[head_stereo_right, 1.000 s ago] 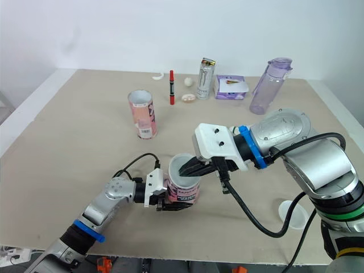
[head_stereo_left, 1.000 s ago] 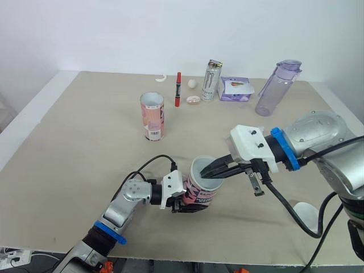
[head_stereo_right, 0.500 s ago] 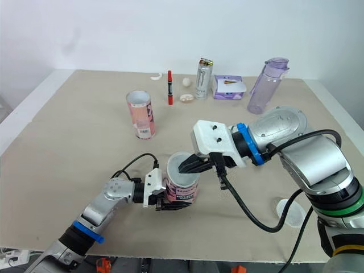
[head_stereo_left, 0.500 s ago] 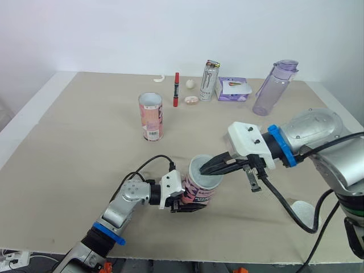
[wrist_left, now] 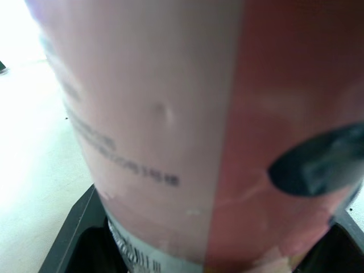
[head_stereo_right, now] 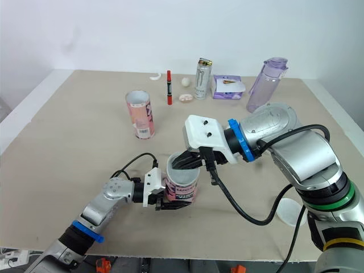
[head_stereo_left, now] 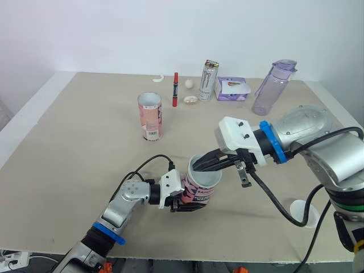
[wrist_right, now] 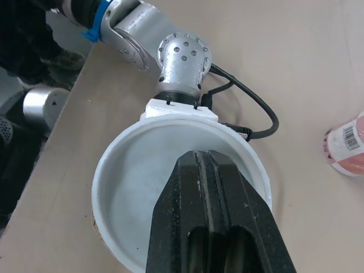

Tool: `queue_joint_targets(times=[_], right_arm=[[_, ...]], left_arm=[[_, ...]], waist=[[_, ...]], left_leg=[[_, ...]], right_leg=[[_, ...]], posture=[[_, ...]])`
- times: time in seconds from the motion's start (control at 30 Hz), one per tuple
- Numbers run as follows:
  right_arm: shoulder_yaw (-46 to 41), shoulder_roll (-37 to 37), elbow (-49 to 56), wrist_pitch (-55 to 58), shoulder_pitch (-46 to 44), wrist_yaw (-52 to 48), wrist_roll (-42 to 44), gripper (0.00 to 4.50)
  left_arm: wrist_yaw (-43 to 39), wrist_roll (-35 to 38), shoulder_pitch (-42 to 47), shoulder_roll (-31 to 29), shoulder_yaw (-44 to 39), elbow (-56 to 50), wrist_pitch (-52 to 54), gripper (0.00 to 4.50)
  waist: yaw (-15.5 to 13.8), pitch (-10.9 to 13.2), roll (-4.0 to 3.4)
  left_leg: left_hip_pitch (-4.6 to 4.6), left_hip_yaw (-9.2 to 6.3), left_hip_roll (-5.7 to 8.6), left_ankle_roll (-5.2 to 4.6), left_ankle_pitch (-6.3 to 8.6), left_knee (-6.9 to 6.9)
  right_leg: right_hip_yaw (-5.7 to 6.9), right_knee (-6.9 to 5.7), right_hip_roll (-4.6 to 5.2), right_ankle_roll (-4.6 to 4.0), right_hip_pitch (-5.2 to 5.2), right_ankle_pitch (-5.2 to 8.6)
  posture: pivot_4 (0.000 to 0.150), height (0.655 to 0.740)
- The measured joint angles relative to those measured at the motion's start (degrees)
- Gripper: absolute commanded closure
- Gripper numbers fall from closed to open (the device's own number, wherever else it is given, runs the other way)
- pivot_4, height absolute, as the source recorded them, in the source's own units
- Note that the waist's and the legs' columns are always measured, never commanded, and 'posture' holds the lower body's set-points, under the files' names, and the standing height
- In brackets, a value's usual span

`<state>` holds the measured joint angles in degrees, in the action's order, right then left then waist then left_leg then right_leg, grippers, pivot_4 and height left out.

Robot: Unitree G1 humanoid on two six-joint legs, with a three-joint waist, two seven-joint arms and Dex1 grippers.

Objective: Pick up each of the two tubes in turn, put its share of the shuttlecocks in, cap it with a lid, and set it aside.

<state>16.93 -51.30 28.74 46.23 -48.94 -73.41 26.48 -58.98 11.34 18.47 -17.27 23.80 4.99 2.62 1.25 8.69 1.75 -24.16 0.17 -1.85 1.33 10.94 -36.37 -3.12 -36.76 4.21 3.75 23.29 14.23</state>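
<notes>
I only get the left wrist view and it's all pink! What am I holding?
Observer: Your left fingers grip a pink cardboard tube low down, near its base.
Operator: Is the top open?
Observer: Yes. The right fingers, shut together, poke into its open mouth.
Operator: Where's the other tube?
Observer: A second pink tube stands upright farther back on the beige table, apart from both arms.

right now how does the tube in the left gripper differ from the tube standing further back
The near tube is clamped by the left gripper; the far tube stands free on the table. The shut right gripper dips into the near tube's mouth; nothing touches the far tube. Both are pink-labelled, upright and uncapped.
</notes>
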Motion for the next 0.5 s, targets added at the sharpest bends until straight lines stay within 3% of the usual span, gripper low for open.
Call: queue_joint_targets(times=[0.3,0.5], right_arm=[[2.94,-0.97,1.53,0.47,-0.21,0.34,-3.34,4.44],[3.07,-1.21,2.48,0.95,0.72,0.93,-4.37,4.44]], left_arm=[[0.24,-0.02,0.31,0.10,0.36,1.22,-0.01,1.70],[1.03,-0.24,0.32,0.11,0.74,1.80,-0.35,1.70]], waist=[[-0.03,-0.64,0.14],[-0.06,-1.19,0.13]], left_leg=[[0.00,0.10,-0.30,0.10,0.06,0.14],[0.00,0.15,-0.70,0.18,0.12,0.17]], right_leg=[[2.02,0.70,1.22,-0.10,-0.13,-0.06],[2.67,1.04,1.34,-0.10,-0.17,-0.06]], posture=[[0.150,0.7400],[0.150,0.7400]])
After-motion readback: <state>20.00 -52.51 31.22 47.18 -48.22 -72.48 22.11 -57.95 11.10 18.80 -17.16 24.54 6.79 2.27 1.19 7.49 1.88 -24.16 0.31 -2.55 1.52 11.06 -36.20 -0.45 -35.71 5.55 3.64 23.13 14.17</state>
